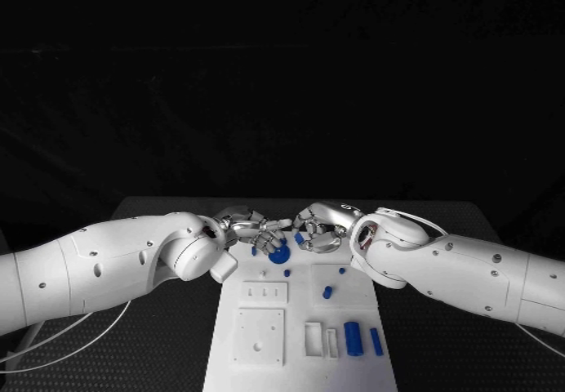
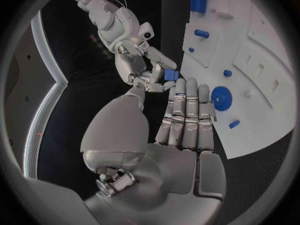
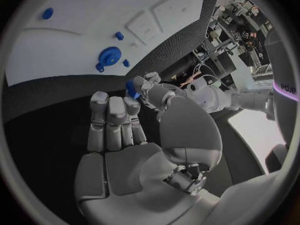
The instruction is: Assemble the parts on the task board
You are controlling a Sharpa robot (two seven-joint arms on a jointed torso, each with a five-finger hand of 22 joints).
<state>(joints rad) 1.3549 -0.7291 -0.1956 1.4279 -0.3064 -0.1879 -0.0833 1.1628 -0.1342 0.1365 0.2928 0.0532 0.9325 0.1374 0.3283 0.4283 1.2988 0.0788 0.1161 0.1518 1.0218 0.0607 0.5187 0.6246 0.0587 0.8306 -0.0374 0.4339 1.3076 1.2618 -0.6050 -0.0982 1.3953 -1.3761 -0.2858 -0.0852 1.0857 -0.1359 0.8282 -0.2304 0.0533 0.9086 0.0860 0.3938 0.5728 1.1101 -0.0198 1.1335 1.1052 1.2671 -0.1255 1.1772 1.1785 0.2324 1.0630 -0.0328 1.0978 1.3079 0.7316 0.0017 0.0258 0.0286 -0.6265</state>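
Two hands meet fingertip to fingertip over the far end of the task board (image 1: 353, 376) in the head view: the left hand (image 1: 250, 229) comes from the left and the right hand (image 1: 318, 224) from the right. Of the two, the left is nearer the blue disc (image 1: 279, 255), which lies on the board just on their near side. The other loose parts sit further toward the near end. In the left wrist view a small blue piece (image 2: 170, 75) sits just past the tips of the left hand's straight, close-set fingers (image 2: 187, 115). That hand's thumb reaches toward it, and a finger of the right hand (image 2: 134, 57) comes onto it from the other side. In the right wrist view the same piece (image 3: 132, 89) sits between the right hand's fingertips (image 3: 115, 117) and its thumb, with the left hand (image 3: 203, 95) close behind. Both hands touch or nearly touch the piece, but the right one bears it. It is off the board, raised between the two hands. The piece is too small to give a long axis. The next move likely hinges on carrying it nearward and down to the disc (image 2: 220, 97).
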